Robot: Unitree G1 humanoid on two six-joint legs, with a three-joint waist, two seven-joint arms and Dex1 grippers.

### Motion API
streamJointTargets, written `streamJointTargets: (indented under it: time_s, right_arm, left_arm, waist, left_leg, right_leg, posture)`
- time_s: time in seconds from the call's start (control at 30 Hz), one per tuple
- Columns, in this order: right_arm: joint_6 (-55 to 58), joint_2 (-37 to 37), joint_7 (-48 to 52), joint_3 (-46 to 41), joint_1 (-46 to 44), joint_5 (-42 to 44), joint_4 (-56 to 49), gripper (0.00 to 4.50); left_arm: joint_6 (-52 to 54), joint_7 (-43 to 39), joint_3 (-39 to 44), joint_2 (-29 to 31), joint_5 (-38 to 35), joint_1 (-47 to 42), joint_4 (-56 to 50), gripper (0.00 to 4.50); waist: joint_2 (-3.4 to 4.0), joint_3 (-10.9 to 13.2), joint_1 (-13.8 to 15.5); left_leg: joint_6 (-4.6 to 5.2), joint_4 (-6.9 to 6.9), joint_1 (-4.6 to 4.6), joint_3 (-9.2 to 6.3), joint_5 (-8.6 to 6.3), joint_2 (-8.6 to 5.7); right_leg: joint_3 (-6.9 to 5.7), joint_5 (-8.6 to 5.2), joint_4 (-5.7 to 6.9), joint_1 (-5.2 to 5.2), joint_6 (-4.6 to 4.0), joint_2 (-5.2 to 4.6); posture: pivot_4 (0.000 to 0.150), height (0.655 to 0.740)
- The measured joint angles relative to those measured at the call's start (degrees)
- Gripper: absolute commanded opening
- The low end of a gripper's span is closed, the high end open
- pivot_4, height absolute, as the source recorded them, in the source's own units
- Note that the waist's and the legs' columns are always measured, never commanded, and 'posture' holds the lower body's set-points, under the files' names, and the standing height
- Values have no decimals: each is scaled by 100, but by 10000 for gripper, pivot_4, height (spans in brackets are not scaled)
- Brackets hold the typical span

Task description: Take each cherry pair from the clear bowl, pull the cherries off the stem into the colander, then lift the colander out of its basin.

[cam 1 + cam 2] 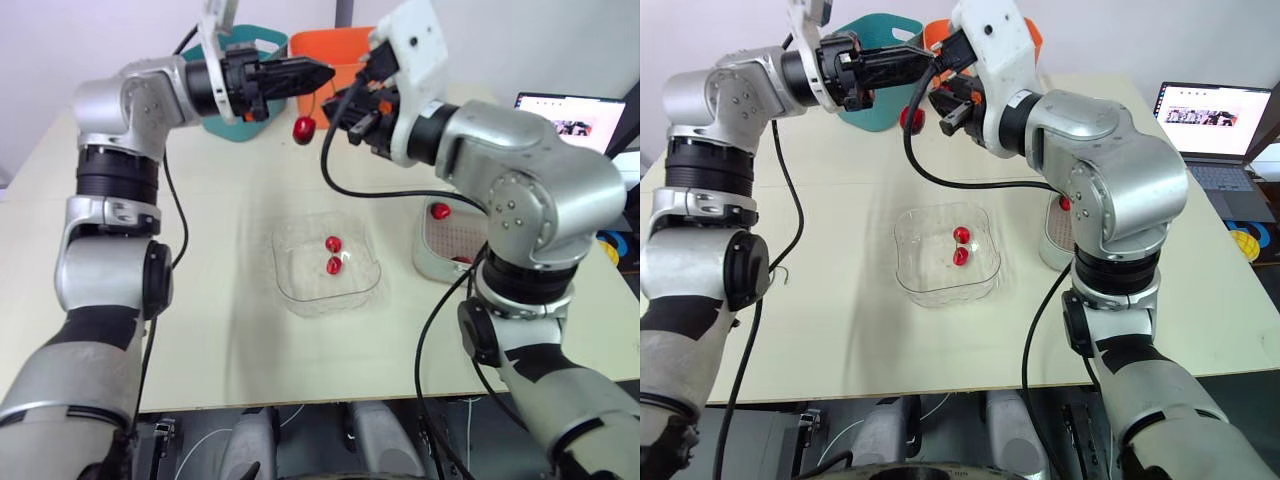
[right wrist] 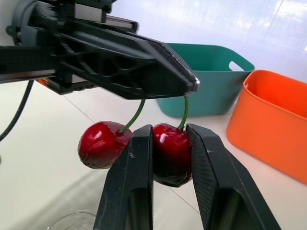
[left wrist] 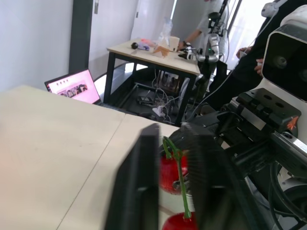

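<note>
Right claw (image 2: 170, 130) is clamped on one cherry (image 2: 171, 155) aloft, its stem (image 2: 184, 112) pinched in the left claw (image 1: 320, 72), seemingly short of the colander (image 1: 452, 240), over which a steady straight pull is advised.

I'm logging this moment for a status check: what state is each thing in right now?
left hand, shut on the stem of the cherry pair.
right hand, shut on one cherry of that pair.
cherry pair, held in the air, both cherries on the stem.
clear bowl, upright, two cherries inside.
colander, upright, cherries inside.
laptop, open, screen lit.
</note>
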Motion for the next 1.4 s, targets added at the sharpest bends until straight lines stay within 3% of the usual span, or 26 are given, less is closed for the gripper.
streamJointTargets:
  time_s: [0.17, 0.2, 0.3, 0.47, 0.53, 0.83, 1.07, 1.4]
  right_arm:
    - [0, -39, -101, -1, 0, 127, 0, 8540]
    - [0, -49, -109, -1, 0, 161, 0, 15011]
    - [1, -89, -137, -21, 15, 283, -19, 22506]
    - [252, -142, -23, -561, 163, 779, -153, 40460]
    - [456, -219, 43, -911, 161, 998, -149, 44101]
    - [1634, -254, 464, -2202, -37, 2241, 458, 44101]
    - [1657, -250, 454, -2270, -50, 3046, 961, 44101]
    - [1656, -146, 187, -2068, -60, 3456, 1185, 44101]
  left_arm:
    - [-8, 7, 0, 1, 18, 1, 1, 246]
    - [-19, 7, 1, 2, 35, 1, 1, 0]
    - [-47, -16, 0, 12, 79, 2, 2, 0]
    - [-108, -186, -25, 183, 199, 9, -27, 0]
    - [-98, -247, -39, 254, 227, 34, -141, 0]
    - [335, -486, -85, 356, 113, 279, -1034, 0]
    - [466, -802, -100, 594, -6, 501, -1382, 0]
    - [48, -1239, -218, 641, 116, 500, -813, 0]
  waist:
    - [0, 0, 3]
    - [0, 0, 3]
    - [0, 0, 3]
    - [0, 0, 8]
    - [0, 0, 10]
    - [2, 1, -7]
    - [3, 2, 4]
    - [3, 2, -1]
  left_leg:
    - [0, 0, 0, 0, 0, 0]
    - [0, 0, 0, 0, 0, 0]
    - [0, 0, 0, 0, 0, 0]
    - [0, 0, -1, 0, 0, 0]
    - [0, 0, -1, 0, 0, 0]
    - [1, -3, 2, 0, 0, 2]
    - [1, -1, 1, 2, 0, 1]
    - [1, -2, 1, 1, 0, 2]
  right_leg:
    - [0, 0, 0, 0, 0, 0]
    - [0, 0, -1, 0, 0, 0]
    - [0, 0, -2, 0, 0, 0]
    - [0, 0, -2, 1, 0, -1]
    - [0, 0, -3, 1, 0, -1]
    - [1, 0, -1, 1, -1, 2]
    - [3, 0, -3, 2, 0, 0]
    - [2, 0, -3, 0, 0, 1]
  posture:
    - [1500, 7400]
    - [1500, 7400]
    - [1500, 7400]
    - [1500, 7400]
    - [1500, 7400]
    - [1500, 7400]
    - [1500, 7400]
    - [1500, 7400]
